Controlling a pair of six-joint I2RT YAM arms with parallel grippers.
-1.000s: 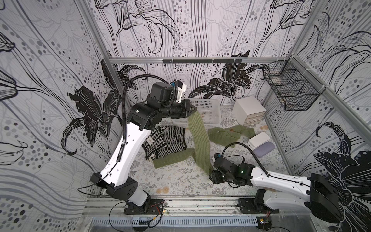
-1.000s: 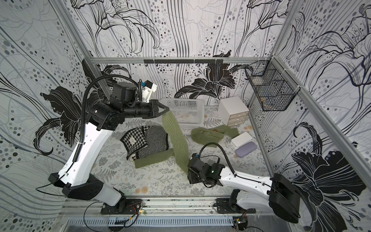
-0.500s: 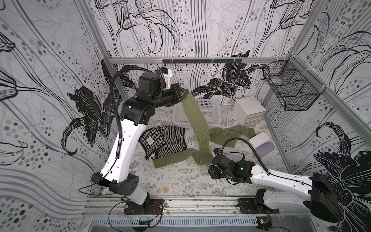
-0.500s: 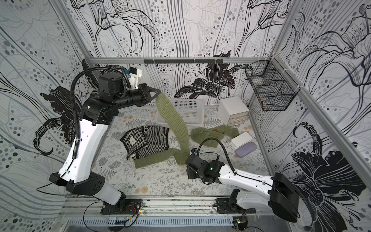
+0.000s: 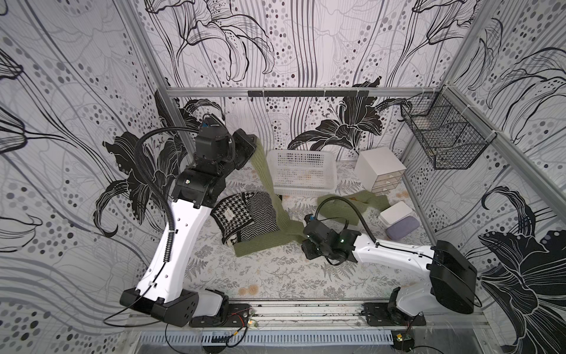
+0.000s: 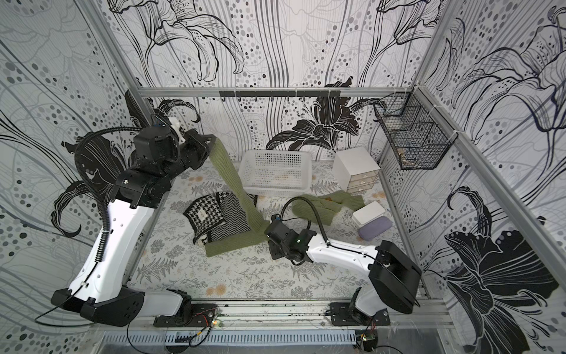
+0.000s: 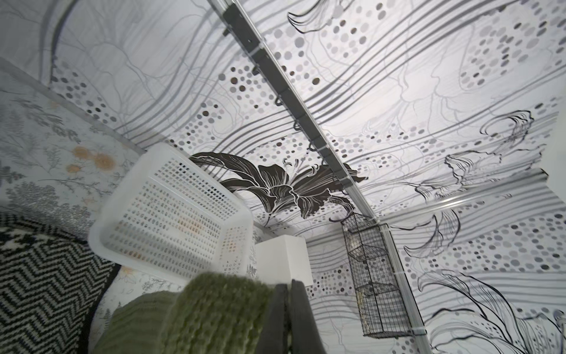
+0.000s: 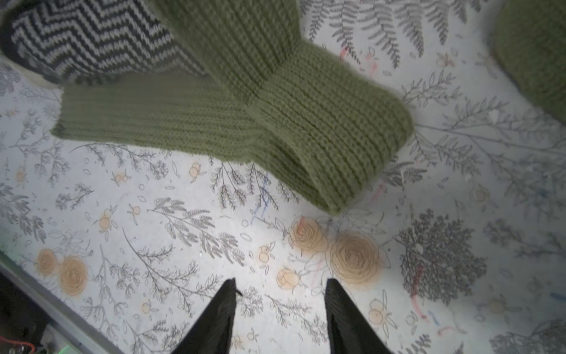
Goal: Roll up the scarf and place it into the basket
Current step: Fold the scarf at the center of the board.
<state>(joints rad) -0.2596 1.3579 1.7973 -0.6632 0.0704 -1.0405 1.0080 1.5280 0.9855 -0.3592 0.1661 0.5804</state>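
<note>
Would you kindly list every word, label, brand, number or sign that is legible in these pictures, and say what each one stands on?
No text can be read in any view.
A pale label on the houndstooth scarf: too small to read.
The green scarf, the basket and the drawer box: no print visible.
</note>
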